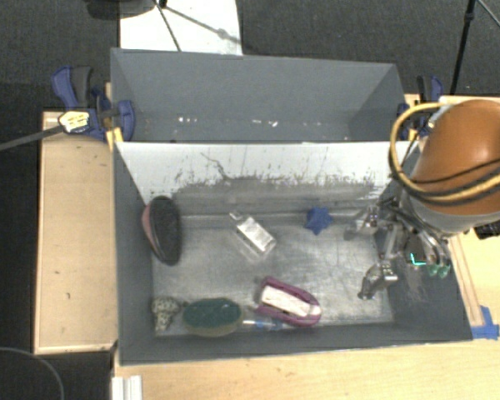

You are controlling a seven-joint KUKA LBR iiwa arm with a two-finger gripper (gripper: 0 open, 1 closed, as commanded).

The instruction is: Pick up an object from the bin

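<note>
Several loose things lie on the floor of the grey metal bin (150, 340), and all of them sit to the left of the gripper (380, 258), which hangs low at the bin's right end under the arm's orange cover (471, 148). Below the gripper we see only bare, scuffed metal, so we judge that it is not set over any one thing and that nothing has been picked yet.

Nearest to the gripper's left, close to the back wall, is a small crumpled blue scrap (318, 220). Also to its left, but nearer the front wall, is a pink-and-white oval padded thing (290, 301) lying flat. Further left of the gripper is a small clear rectangular block (254, 234) lying askew. Well to the left are a dark green oval pad (211, 315), a speckled grey lump (164, 311) just beside it, and a dark oval brush-like thing with a pinkish edge (162, 230) leaning at the far side wall.

The lump, the green pad and the pink-and-white thing lie close together in a row, but the others lie apart, which should let the gripper come down on one of those without pushing its neighbours.

Whether the gripper is released or clenched we cannot tell, because its metal parts blur into the bin floor. We can make out no thing in its grasp.
</note>
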